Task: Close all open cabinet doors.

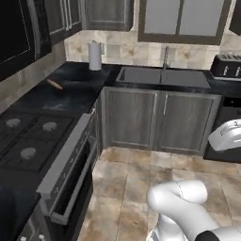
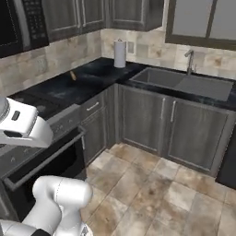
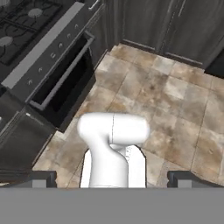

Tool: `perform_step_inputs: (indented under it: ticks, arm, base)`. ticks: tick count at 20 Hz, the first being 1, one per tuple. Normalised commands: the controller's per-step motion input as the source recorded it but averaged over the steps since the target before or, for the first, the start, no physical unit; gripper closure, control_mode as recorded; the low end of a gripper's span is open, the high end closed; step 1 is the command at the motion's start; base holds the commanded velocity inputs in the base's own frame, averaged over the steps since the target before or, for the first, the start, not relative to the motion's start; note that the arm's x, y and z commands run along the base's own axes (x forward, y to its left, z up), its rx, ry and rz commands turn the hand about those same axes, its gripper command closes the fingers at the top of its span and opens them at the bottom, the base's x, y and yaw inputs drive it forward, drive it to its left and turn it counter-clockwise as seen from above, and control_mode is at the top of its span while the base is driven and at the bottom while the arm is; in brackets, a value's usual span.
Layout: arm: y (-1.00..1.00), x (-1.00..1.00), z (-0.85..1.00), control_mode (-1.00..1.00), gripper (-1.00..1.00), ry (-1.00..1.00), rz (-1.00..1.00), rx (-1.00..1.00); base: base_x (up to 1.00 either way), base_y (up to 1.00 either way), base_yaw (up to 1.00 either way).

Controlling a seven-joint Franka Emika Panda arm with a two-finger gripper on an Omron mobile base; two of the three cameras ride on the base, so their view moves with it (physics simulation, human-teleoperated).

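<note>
grey-brown cabinet doors (image 1: pixel 162 120) under the sink (image 1: pixel 160 77) looked closed; pincer (image 3: pixel 111 179) stood released, well apart. likely still searching: next, find an open door.

A black surface (image 1: pixel 75 89) runs in an L from the left edge of the left base view round to the upper right. On it, in the upper middle, a white paper towel roll (image 1: pixel 95 56) stands upright against the tiled wall. Toward the left a small brown rolling pin (image 1: pixel 54 84) lies flat, well apart from the roll. A toaster (image 1: pixel 227 65) sits at the upper right. The tan tiled floor (image 1: pixel 136 188) spreads across the lower middle.
</note>
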Motion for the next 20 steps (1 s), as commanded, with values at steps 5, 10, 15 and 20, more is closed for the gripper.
perform_step_inputs:
  ticks: [5, 10, 15, 20]
  arm:
    - [0.0, 0.0, 0.0, 1.0, -1.0, 0.0, 0.0, 0.0]
    - [0.0, 0.0, 0.0, 1.0, -1.0, 0.0, 0.0, 0.0]
    - [0.0, 0.0, 0.0, 1.0, -1.0, 0.0, 0.0, 0.0]
    - [0.0, 0.0, 0.0, 1.0, -1.0, 0.0, 0.0, 0.0]
  base:
    - [0.0, 0.0, -0.96]
    - [0.0, 0.0, -0.88]
    - [0.16, 0.1, -0.58]
    - [0.42, 0.06, -0.22]
